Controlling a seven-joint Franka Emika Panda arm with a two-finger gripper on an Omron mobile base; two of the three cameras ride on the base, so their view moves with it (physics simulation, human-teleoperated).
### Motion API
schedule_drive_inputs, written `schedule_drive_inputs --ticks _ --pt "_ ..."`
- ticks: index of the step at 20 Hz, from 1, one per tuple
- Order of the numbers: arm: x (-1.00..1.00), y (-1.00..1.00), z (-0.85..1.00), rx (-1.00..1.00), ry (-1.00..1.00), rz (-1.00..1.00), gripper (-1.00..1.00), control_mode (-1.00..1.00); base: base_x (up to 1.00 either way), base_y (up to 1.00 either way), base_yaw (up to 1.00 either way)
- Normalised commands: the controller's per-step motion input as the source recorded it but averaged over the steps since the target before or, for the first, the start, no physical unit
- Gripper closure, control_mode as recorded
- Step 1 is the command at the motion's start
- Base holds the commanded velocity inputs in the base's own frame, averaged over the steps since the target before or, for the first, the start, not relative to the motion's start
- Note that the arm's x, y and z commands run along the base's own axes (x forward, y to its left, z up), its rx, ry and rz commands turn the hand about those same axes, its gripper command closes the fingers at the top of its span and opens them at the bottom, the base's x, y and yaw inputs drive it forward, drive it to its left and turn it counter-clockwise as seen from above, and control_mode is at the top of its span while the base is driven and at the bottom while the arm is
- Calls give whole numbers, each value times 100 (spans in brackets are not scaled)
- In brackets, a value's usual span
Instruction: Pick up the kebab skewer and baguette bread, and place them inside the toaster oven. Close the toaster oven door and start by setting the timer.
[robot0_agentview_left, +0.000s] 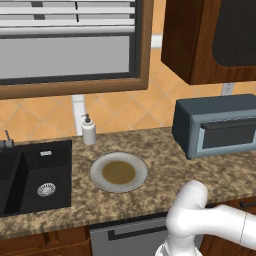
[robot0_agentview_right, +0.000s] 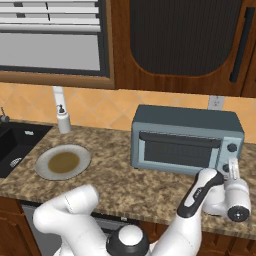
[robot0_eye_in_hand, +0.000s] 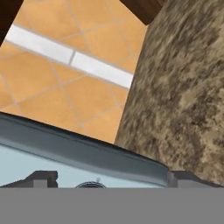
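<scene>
Oven (robot0_agentview_right: 186, 137) sits on speckled granite counter (robot0_agentview_right: 130, 187), door (robot0_agentview_right: 177, 150) shut. Pincer (robot0_agentview_right: 233, 167) spread wide, holding nothing, at oven's right knobs. Round plate (robot0_agentview_left: 119, 172), soap bottle (robot0_agentview_left: 88, 129), black sink (robot0_agentview_left: 35, 175) left.

The speckled brown stone counter (robot0_agentview_left: 165, 155) carries everything. On it, the boxy dark slate-blue toaster oven (robot0_agentview_right: 186, 138) stands at the right, its back to the orange tiled wall, its grey-blue framed door (robot0_agentview_right: 175, 150) upright and shut. Left of the oven, well apart from it, lies a round grey plate (robot0_agentview_left: 119, 172). Behind the plate, against the wall, stands a small white soap dispenser (robot0_agentview_left: 88, 130). Farther left of the plate, the black sink basin (robot0_agentview_left: 35, 175) is set into the counter. A dark wooden cabinet (robot0_agentview_right: 180, 45) hangs above the oven. The robot's hand (robot0_agentview_right: 231, 192) sits just before the oven's right front corner, beside its knobs (robot0_agentview_right: 231, 148).
</scene>
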Motion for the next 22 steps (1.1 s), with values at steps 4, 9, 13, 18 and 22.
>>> schedule_drive_inputs --ticks 4,9,13,18,22 --pt "0 0 15 0 0 0 -100 -100 0 0 0" --pt "-4 0 12 0 1 0 -100 -100 0 0 0" --pt "-6 0 4 0 0 0 -100 -100 0 0 0" --pt "-23 1 0 0 0 0 -100 -100 0 0 0" --pt "-29 9 0 0 1 0 -100 -100 0 0 0"
